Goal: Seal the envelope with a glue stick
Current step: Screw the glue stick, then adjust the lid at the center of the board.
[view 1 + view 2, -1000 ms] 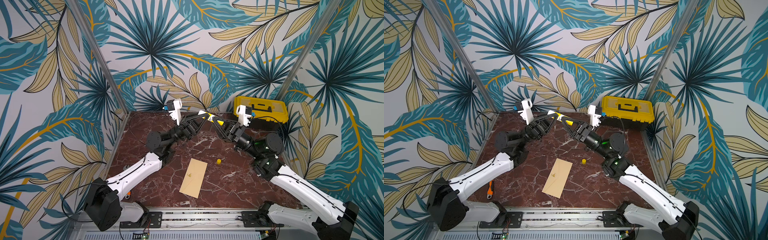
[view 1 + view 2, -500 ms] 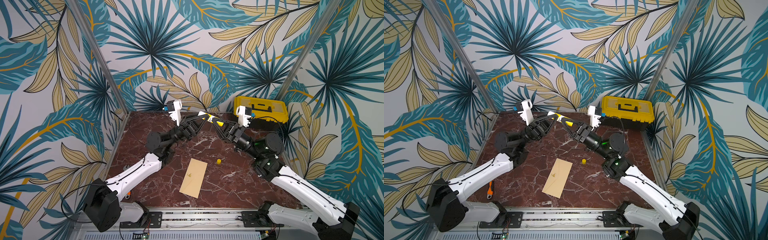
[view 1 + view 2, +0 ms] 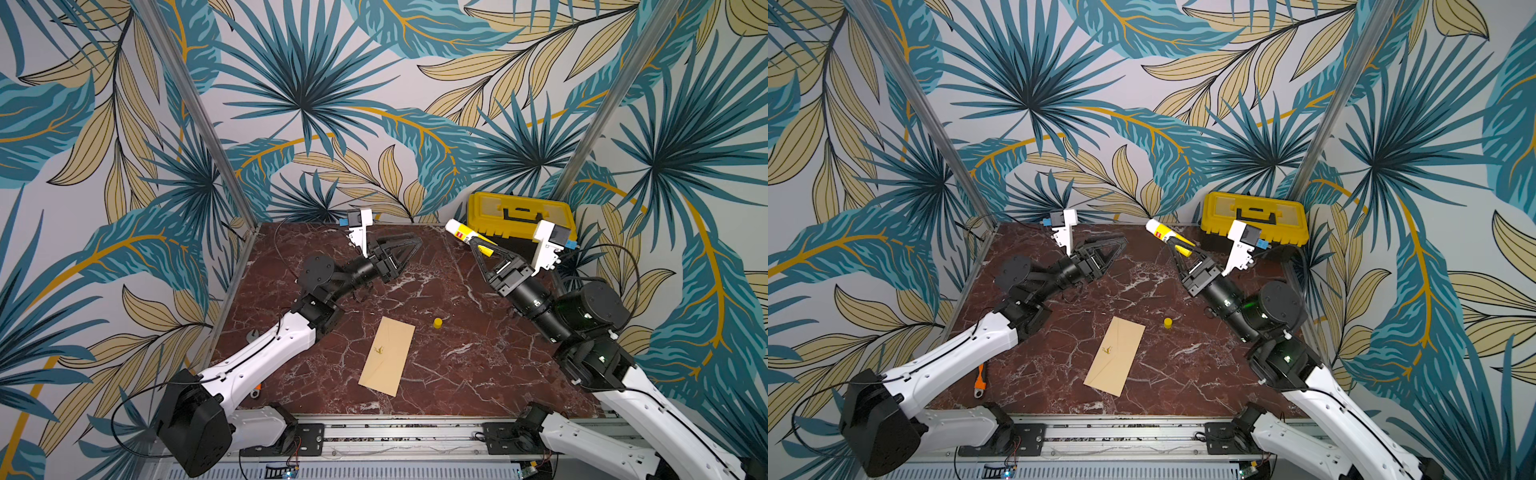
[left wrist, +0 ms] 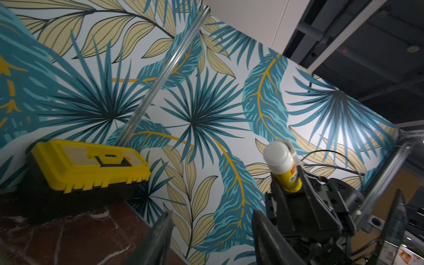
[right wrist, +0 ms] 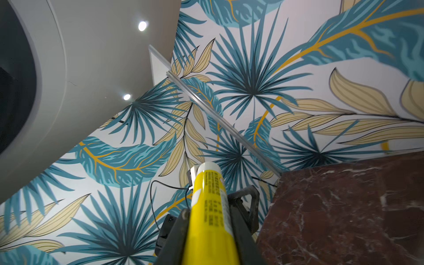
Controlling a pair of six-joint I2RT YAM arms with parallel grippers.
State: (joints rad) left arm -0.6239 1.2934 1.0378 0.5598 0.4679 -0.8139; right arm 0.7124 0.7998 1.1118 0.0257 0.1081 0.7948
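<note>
The tan envelope (image 3: 387,355) (image 3: 1115,356) lies flat on the marble table, flap side up with a small dark mark. My right gripper (image 3: 473,245) (image 3: 1173,245) (image 5: 208,218) is raised over the back of the table. It is shut on the yellow glue stick (image 3: 469,237) (image 3: 1169,237) (image 5: 211,206), whose bare white tip points up and to the left. The stick's yellow cap (image 3: 437,323) (image 3: 1168,323) stands on the table right of the envelope. My left gripper (image 3: 413,245) (image 3: 1121,243) (image 4: 211,229) is open and empty, left of the stick (image 4: 282,167) and apart from it.
A yellow-lidded black toolbox (image 3: 521,216) (image 3: 1254,216) (image 4: 89,165) sits at the back right corner. An orange-handled wrench (image 3: 980,376) lies by the table's left edge, under the left arm. Patterned walls close in the back and both sides.
My left gripper's jaws, which were at the glue stick's tip, have opened. The right gripper has carried the stick to the right, leaving a gap between the two grippers.
</note>
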